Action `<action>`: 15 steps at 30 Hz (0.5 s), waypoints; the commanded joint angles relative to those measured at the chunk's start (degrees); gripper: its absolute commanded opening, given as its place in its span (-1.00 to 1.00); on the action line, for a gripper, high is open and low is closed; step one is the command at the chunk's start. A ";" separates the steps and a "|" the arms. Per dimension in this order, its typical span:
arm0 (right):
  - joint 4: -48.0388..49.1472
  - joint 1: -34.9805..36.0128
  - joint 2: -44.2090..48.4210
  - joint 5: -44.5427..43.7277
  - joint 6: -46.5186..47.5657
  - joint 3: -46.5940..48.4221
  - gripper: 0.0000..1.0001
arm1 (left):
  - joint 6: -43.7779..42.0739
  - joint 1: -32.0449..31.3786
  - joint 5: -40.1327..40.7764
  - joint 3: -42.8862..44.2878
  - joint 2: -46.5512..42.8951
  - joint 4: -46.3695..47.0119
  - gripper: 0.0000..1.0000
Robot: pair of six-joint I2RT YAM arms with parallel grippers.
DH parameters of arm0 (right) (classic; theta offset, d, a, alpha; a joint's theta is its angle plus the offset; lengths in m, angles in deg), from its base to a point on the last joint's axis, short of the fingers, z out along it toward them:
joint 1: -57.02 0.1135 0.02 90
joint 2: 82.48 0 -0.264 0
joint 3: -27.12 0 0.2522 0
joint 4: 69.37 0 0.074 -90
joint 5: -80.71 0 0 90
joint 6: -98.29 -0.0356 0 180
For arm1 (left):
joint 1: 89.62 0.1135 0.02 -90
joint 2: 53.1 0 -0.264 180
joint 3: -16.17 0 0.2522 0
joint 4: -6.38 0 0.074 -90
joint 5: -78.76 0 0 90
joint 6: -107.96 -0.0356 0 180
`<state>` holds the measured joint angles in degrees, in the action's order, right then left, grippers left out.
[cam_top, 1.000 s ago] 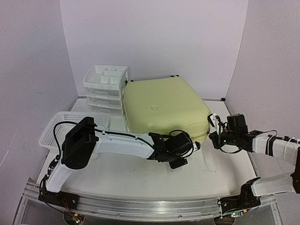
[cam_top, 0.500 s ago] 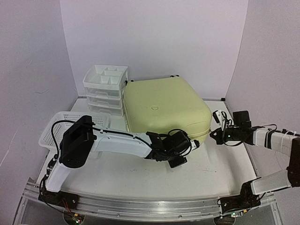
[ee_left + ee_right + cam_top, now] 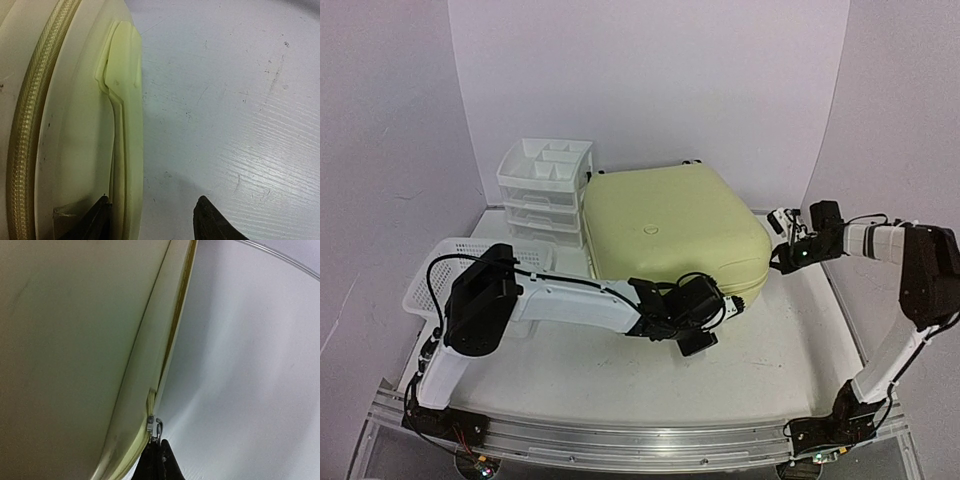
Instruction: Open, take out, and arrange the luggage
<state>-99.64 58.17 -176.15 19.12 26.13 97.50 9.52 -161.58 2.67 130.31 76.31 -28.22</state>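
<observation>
The pale yellow luggage point(image 3: 670, 225) lies flat and closed on the white table. My left gripper point(image 3: 723, 310) is at its near right corner. In the left wrist view that gripper point(image 3: 152, 198) is open and straddles the moulded side handle point(image 3: 125, 115): one fingertip point(image 3: 101, 210) is over the shell, the other over the table. The zipper track point(image 3: 25, 130) runs along the left of that view. My right gripper point(image 3: 782, 258) is at the luggage's right side. In the right wrist view it point(image 3: 159, 444) is shut on the metal zipper pull point(image 3: 156, 426).
A white plastic drawer unit point(image 3: 545, 190) stands against the luggage's back left. A white mesh basket point(image 3: 460, 270) lies at the left, partly under my left arm. Pale walls enclose the table on three sides.
My right gripper has travelled toward the back along the luggage's right side, still shut on the zipper pull. My left gripper's jaws have narrowed a little around the handle.
</observation>
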 commanded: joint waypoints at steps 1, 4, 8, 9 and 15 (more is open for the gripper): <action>4.69 -3.59 -7.01 -0.07 5.33 9.64 -1.00 | 2.99 1.51 -0.96 -2.26 -1.33 -8.87 0.08; 5.00 -3.61 -12.44 3.78 7.04 15.02 -0.96 | 2.75 1.22 -1.24 -1.85 -1.20 -8.88 0.08; 4.27 -3.61 -14.61 3.91 2.13 19.03 -0.86 | 2.20 0.72 -2.78 -0.88 -2.36 -9.38 0.09; 4.28 -3.61 -13.19 2.53 0.00 17.91 -0.73 | 2.21 0.68 -4.27 -0.46 -3.22 -9.62 0.11; -3.78 -3.61 0.11 -10.05 -14.36 8.59 0.39 | 3.69 0.56 -16.71 2.29 -12.45 -10.53 0.35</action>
<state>-99.82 55.04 -186.80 19.47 22.22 109.48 10.63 -160.40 -2.86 130.33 74.23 -31.80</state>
